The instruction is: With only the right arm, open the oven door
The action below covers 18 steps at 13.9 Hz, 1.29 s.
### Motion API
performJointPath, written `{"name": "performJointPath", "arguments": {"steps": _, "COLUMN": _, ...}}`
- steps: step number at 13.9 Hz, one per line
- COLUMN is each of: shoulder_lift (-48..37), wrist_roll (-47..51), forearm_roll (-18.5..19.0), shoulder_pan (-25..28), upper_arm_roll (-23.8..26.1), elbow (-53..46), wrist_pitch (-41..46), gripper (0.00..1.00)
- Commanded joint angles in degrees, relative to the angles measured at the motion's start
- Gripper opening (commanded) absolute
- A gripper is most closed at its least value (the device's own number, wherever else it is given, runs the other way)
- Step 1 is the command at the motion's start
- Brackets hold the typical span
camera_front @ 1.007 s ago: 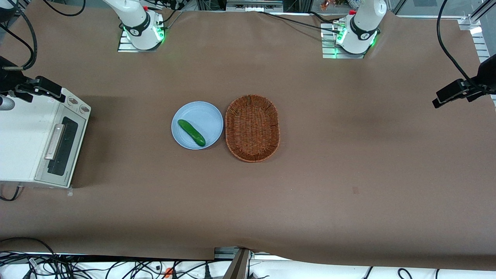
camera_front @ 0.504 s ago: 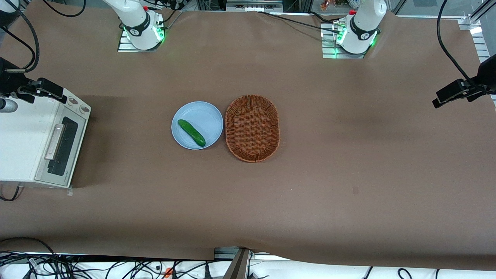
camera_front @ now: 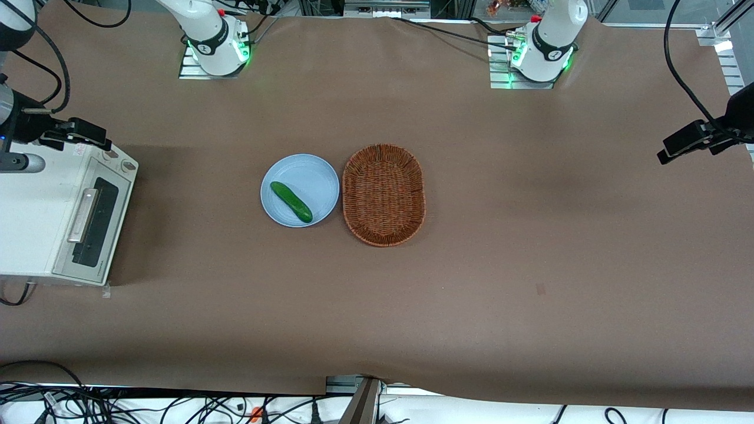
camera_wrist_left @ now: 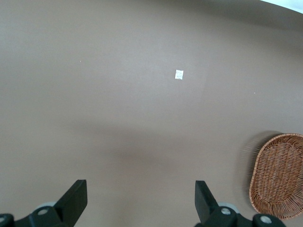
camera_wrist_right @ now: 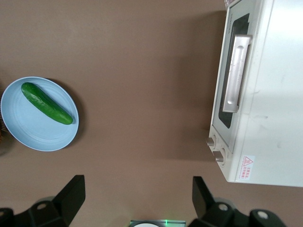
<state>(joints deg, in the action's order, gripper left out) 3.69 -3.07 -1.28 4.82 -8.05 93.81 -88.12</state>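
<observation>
Even overhead light, soft shadows

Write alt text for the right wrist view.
The open gripper hangs high over the brown table, its fingers wide apart. The off-white toaster oven's door is shut, silver handle untouched. A cucumber lies on a light blue plate.

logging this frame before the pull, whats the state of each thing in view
oven door: shut, handle untouched
claw: open, above the oven's knob end, touching nothing
cucumber: lying on the plate
plate: on the table beside the basket, holds only the cucumber
basket: upright, empty
</observation>
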Motion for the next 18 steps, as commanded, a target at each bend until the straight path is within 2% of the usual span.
{"name": "performJointPath", "arguments": {"steps": 1, "shoulder_lift": 1.31, "wrist_roll": -1.49, "forearm_roll": 0.67, "shoulder_pan": 0.01, "upper_arm_roll": 0.23, "elbow": 0.24, "wrist_pitch": 0.76, "gripper": 1.0}}
{"name": "performJointPath", "arguments": {"steps": 2, "shoulder_lift": 2.19, "wrist_roll": -2.11, "forearm_roll": 0.84, "shoulder_pan": -0.07, "upper_arm_roll": 0.14, "elbow": 0.24, "wrist_pitch": 0.76, "gripper": 0.98}}
{"name": "performJointPath", "arguments": {"steps": 3, "shoulder_lift": 3.16, "wrist_roll": -2.46, "forearm_roll": 1.54, "shoulder_pan": -0.07, "upper_arm_roll": 0.14, "elbow": 0.24, "wrist_pitch": 0.76, "gripper": 0.88}}
{"name": "performJointPath", "arguments": {"steps": 5, "shoulder_lift": 5.09, "wrist_roll": -3.08, "forearm_roll": 3.64, "shoulder_pan": -0.07, "upper_arm_roll": 0.14, "elbow": 0.24, "wrist_pitch": 0.84, "gripper": 0.55}}
{"name": "performJointPath", "arguments": {"steps": 7, "shoulder_lift": 7.28, "wrist_roll": -8.77, "forearm_roll": 6.54, "shoulder_pan": 0.71, "upper_arm_roll": 0.23, "elbow": 0.24, "wrist_pitch": 0.93, "gripper": 0.21}}
{"name": "performJointPath", "arguments": {"steps": 8, "shoulder_lift": 8.25, "wrist_roll": -10.97, "forearm_roll": 7.86, "shoulder_pan": 1.24, "upper_arm_roll": 0.23, "elbow": 0.32, "wrist_pitch": 0.93, "gripper": 0.09}}
{"name": "performJointPath", "arguments": {"steps": 10, "shoulder_lift": 10.62, "wrist_roll": -11.87, "forearm_roll": 10.58, "shoulder_pan": 2.38, "upper_arm_roll": 0.23, "elbow": 0.5, "wrist_pitch": 0.85, "gripper": 0.0}}
{"name": "performJointPath", "arguments": {"steps": 11, "shoulder_lift": 12.29, "wrist_roll": -12.13, "forearm_roll": 13.82, "shoulder_pan": 3.26, "upper_arm_roll": 0.23, "elbow": 0.41, "wrist_pitch": 0.76, "gripper": 0.0}}
{"name": "performJointPath", "arguments": {"steps": 13, "shoulder_lift": 15.54, "wrist_roll": -12.92, "forearm_roll": 23.38, "shoulder_pan": 5.71, "upper_arm_roll": 0.23, "elbow": 0.41, "wrist_pitch": -0.03, "gripper": 0.0}}
{"name": "performJointPath", "arguments": {"steps": 14, "shoulder_lift": 16.78, "wrist_roll": -13.28, "forearm_roll": 26.48, "shoulder_pan": 6.25, "upper_arm_roll": 0.23, "elbow": 0.5, "wrist_pitch": -1.08, "gripper": 0.0}}
{"name": "performJointPath", "arguments": {"steps": 18, "shoulder_lift": 20.12, "wrist_roll": -18.27, "forearm_roll": 34.13, "shoulder_pan": 6.25, "upper_arm_roll": 0.23, "elbow": 0.68, "wrist_pitch": -4.86, "gripper": 0.0}}
